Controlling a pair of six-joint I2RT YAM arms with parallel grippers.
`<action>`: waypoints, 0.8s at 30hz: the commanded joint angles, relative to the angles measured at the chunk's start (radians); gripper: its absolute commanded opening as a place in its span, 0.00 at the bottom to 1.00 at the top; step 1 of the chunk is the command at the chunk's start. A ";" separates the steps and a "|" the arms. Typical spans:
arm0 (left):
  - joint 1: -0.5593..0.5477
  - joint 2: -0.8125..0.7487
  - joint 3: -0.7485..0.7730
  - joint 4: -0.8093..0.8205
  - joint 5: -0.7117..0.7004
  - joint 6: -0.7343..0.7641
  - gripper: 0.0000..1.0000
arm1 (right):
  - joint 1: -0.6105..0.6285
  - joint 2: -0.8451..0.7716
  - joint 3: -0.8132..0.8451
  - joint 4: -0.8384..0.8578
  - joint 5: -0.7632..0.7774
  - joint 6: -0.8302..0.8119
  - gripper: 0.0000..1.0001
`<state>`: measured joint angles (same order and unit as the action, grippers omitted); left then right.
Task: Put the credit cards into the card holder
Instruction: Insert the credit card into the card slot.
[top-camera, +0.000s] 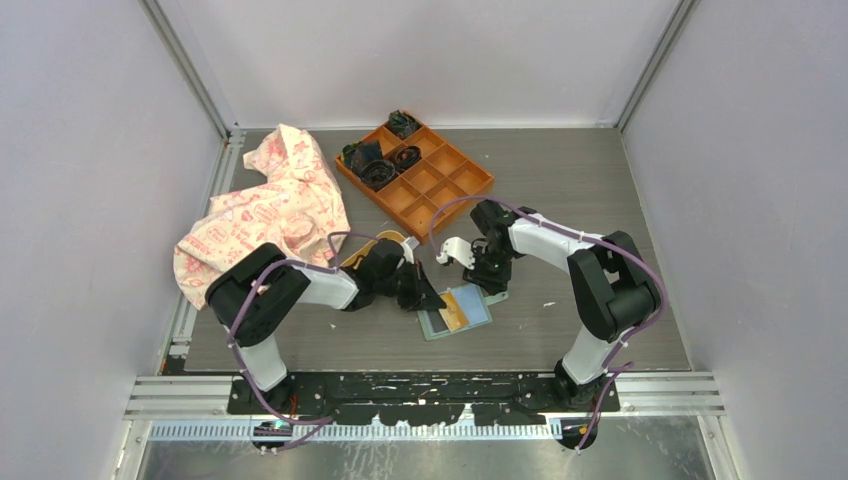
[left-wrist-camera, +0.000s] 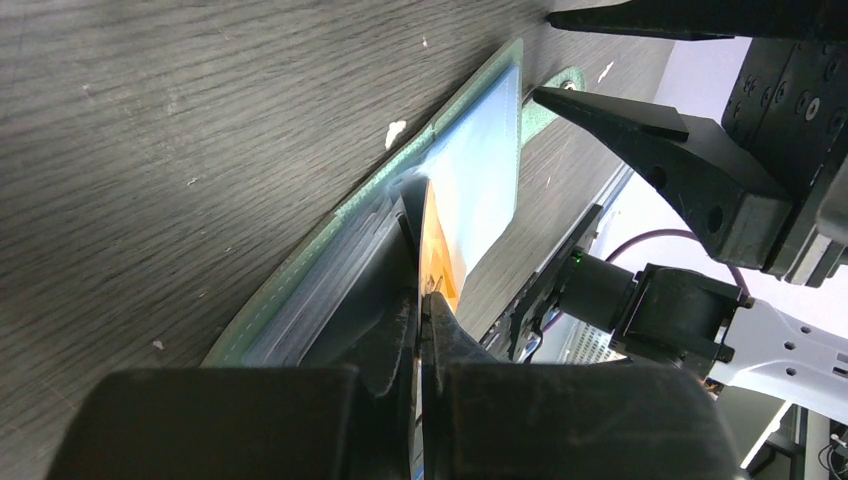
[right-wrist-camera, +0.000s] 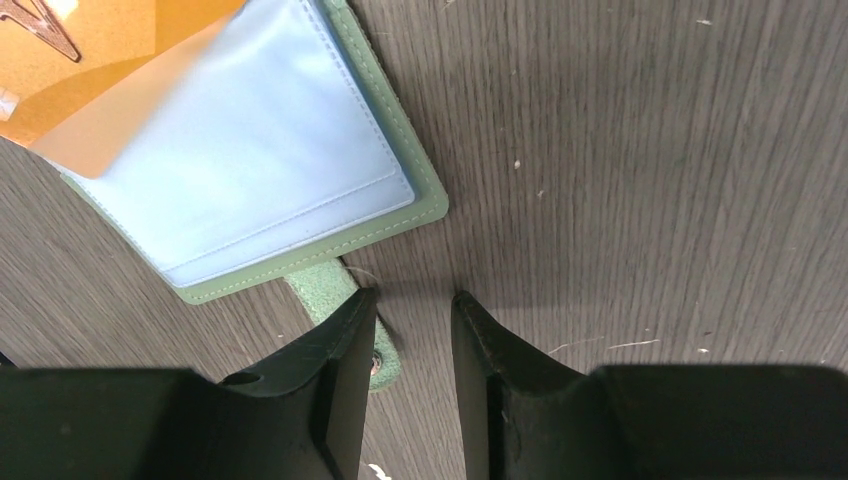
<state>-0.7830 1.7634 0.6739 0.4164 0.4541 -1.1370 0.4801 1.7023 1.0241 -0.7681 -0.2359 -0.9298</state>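
Between the arms on the table, pin limp, open card holder (right-wrist-camera: 270, 180) by its tab (right-wrist-camera: 325, 290) under half-open, empty right gripper (right-wrist-camera: 412, 300); feed stiff, slick orange card (right-wrist-camera: 110, 70) edge-first from clamped left gripper (left-wrist-camera: 420, 290).

**Soft even light, blur up close**

Top view: diffuse overhead light, faint shadows on the table (top-camera: 600, 200). Left wrist view: the left gripper's fingers (left-wrist-camera: 375, 290) are dark and unfocused, the orange card (left-wrist-camera: 440, 265) is blurred, and the right edge is washed out. Right wrist view: sharp wood grain, and the right gripper's fingers (right-wrist-camera: 330, 380) are soft and dark.

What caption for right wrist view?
Open right gripper, finger over tab of sage-green folding card holder; orange plastic card overlapping its lining.
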 joint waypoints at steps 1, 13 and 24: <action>0.000 0.032 0.020 -0.073 -0.010 0.029 0.00 | 0.013 0.013 0.021 -0.019 -0.013 -0.009 0.39; -0.004 0.065 0.058 -0.066 0.005 0.039 0.00 | 0.027 0.013 0.022 -0.018 -0.013 -0.005 0.40; -0.009 0.099 0.076 -0.023 0.008 0.043 0.00 | 0.027 -0.006 0.028 0.000 -0.008 0.024 0.42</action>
<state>-0.7853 1.8309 0.7383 0.4179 0.4923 -1.1328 0.4984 1.7023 1.0248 -0.7712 -0.2298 -0.9241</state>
